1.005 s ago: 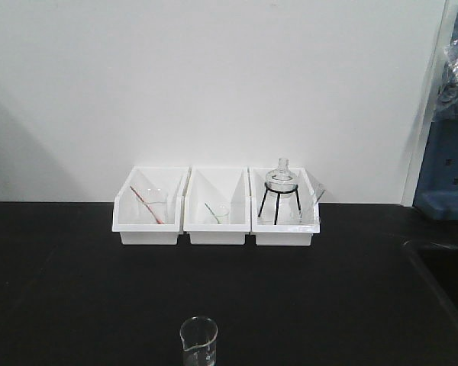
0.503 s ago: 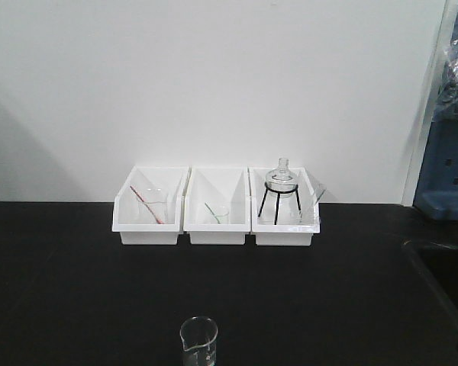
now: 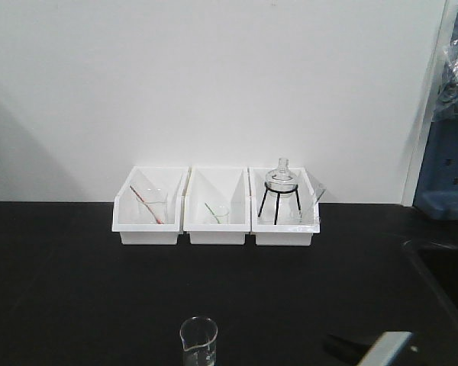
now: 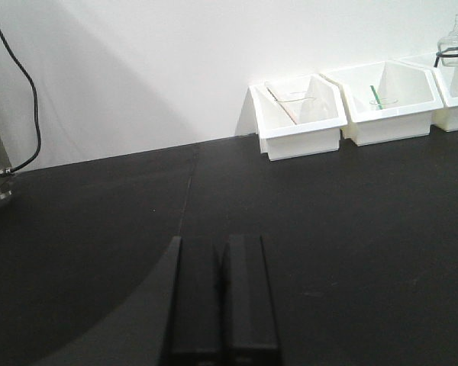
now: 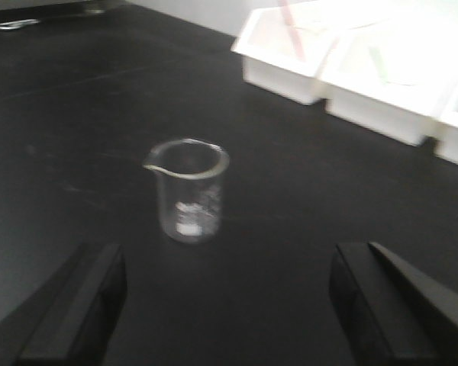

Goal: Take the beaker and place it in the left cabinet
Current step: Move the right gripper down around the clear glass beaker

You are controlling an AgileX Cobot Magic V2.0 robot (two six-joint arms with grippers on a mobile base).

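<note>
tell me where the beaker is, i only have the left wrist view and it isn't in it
Observer: The beaker stands upright on the black table, at the near edge of the front view, in front of the middle white bin.
Operator: is the right gripper on it yet
Observer: No. In the right wrist view the right gripper is open wide, and the beaker stands ahead of the gap, untouched.
Operator: anything inside it
Observer: No rod in it; it looks empty, though that view is blurred.

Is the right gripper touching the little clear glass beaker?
Apart. The right wrist view shows bare black tabletop between the small clear glass beaker and the spread right gripper fingers.
</note>
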